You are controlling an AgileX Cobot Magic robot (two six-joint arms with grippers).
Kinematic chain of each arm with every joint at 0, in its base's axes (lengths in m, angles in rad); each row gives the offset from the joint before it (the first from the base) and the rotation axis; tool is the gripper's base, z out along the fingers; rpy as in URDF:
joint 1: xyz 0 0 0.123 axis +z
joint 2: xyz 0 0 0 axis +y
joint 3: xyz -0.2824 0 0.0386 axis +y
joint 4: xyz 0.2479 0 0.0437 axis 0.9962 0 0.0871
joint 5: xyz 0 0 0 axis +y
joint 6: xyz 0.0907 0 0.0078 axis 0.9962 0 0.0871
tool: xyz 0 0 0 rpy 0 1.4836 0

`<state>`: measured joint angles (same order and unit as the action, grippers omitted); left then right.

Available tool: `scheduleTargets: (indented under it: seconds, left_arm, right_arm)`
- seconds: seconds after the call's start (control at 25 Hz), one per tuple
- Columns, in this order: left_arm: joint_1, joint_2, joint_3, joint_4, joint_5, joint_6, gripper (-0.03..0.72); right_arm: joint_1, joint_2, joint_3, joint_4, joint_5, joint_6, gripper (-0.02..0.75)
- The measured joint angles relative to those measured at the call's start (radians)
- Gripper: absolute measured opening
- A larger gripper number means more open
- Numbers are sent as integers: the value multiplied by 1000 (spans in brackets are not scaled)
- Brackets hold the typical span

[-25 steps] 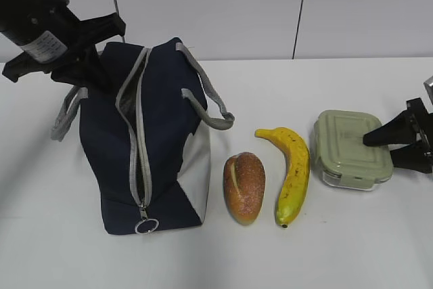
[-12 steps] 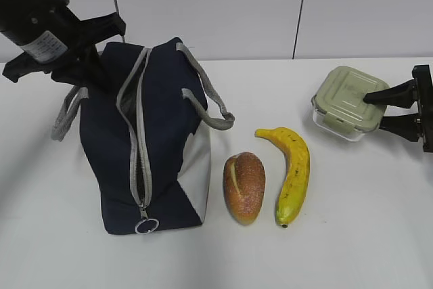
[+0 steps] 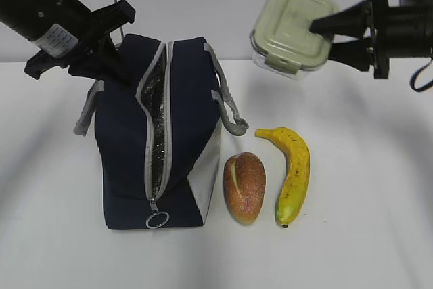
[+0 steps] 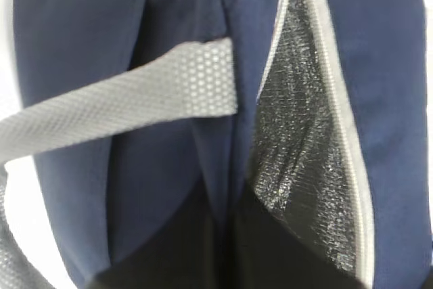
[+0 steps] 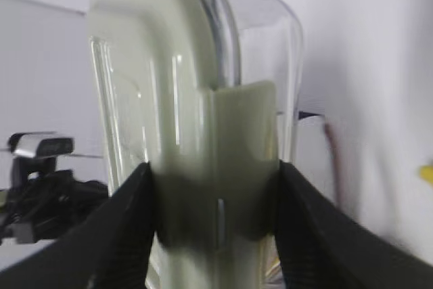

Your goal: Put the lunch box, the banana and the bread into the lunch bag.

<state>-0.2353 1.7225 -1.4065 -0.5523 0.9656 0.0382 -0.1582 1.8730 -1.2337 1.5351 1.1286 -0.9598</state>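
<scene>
The navy lunch bag (image 3: 128, 140) stands at the left with its zipper open and silver lining (image 3: 157, 126) showing. My left gripper (image 3: 116, 65) is shut on the bag's upper left edge; in the left wrist view (image 4: 226, 218) a fold of navy fabric sits between the dark jaws, next to a grey handle (image 4: 135, 99). My right gripper (image 3: 323, 34) is shut on the lunch box (image 3: 289, 28), held tilted in the air right of the bag's top. In the right wrist view the box (image 5: 196, 86) fills the middle of the frame. The bread (image 3: 244, 186) and the banana (image 3: 293, 170) lie on the table right of the bag.
The white table (image 3: 365, 235) runs to a white panelled wall (image 3: 216, 5) behind. The bag's metal ring pull (image 3: 157, 220) hangs at its front bottom. A grey handle loop (image 3: 233, 116) droops on the bag's right side, near the bread.
My right gripper has lifted the lunch box off the table and carried it up and left toward the bag. The bag's opening has been pulled wider, and the bag has shifted slightly right.
</scene>
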Motion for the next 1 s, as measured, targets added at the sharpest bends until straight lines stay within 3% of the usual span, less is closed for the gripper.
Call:
scheduleTargets:
  seconds: [0.2,0.52,1.0]
  left_arm:
    - [0,0,0,-11,-13,12,-3]
    - [0,0,0,-11,-25,18,-3]
    - [0,0,0,-16,-26,21,-3]
  right_arm:
    - [132,-23,-133,-39,26,179,366]
    - [275,-23,-213,-262,-6,368,365]
    - [329,58,-229,-421,-24,528,365]
